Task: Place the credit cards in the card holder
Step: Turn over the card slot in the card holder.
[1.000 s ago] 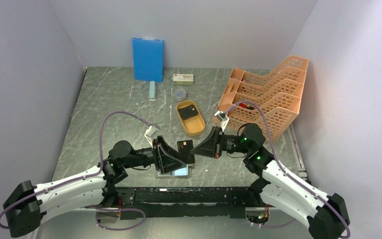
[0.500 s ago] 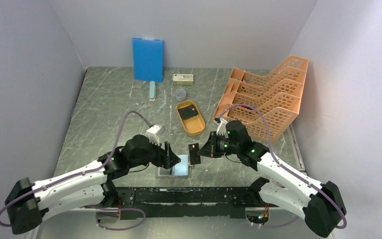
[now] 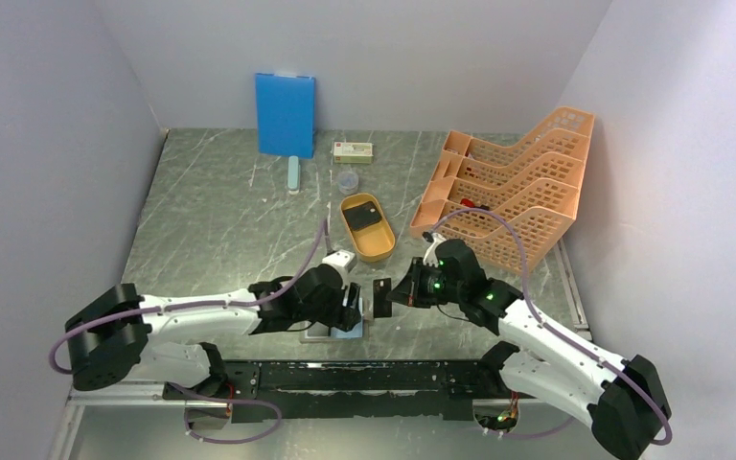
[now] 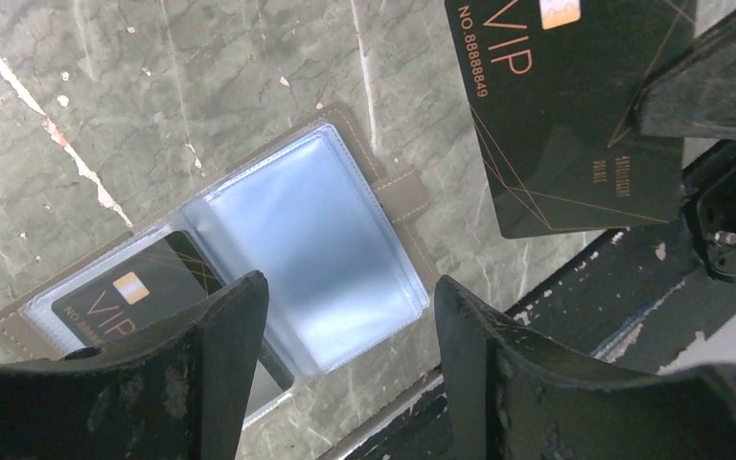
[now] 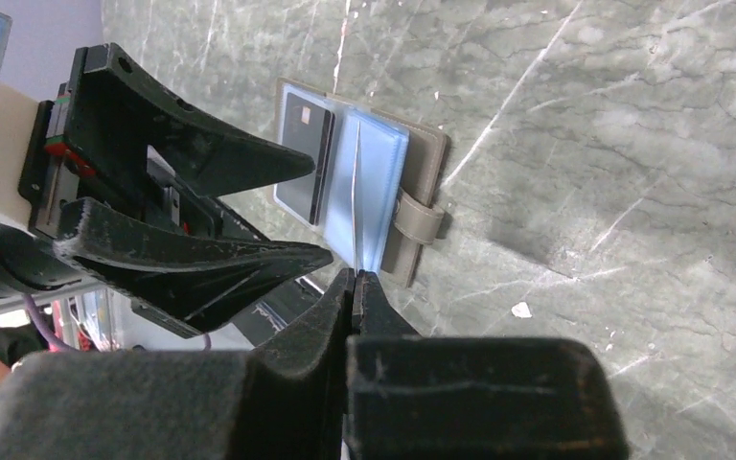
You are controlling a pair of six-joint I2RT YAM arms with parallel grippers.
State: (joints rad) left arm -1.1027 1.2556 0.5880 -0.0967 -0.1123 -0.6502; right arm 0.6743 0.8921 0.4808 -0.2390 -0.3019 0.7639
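Note:
The card holder [image 4: 345, 230] lies open and flat near the table's front edge, its bluish sleeves up. It also shows in the top view [image 3: 343, 333] and the right wrist view [image 5: 420, 182]. One black VIP card [image 4: 129, 292] sits in its left sleeve. My left gripper [image 4: 345, 326] is open and empty, hovering just above the holder [image 3: 355, 305]. My right gripper [image 5: 355, 283] is shut on another black VIP card [image 4: 565, 115], held on edge just right of the holder [image 3: 380, 297]. More dark cards [image 3: 364, 217] lie in the orange oval tray [image 3: 378, 251].
An orange file rack [image 3: 522, 192] stands at the right. A blue board [image 3: 285, 113], a white-and-green box [image 3: 353, 150], a small clear cup [image 3: 347, 180] and a pale stick [image 3: 293, 174] sit at the back. A black rail [image 3: 374, 379] runs along the front edge.
The left gripper stayed open, turned and came down over the open holder. The right gripper kept the card and moved down and slightly right.

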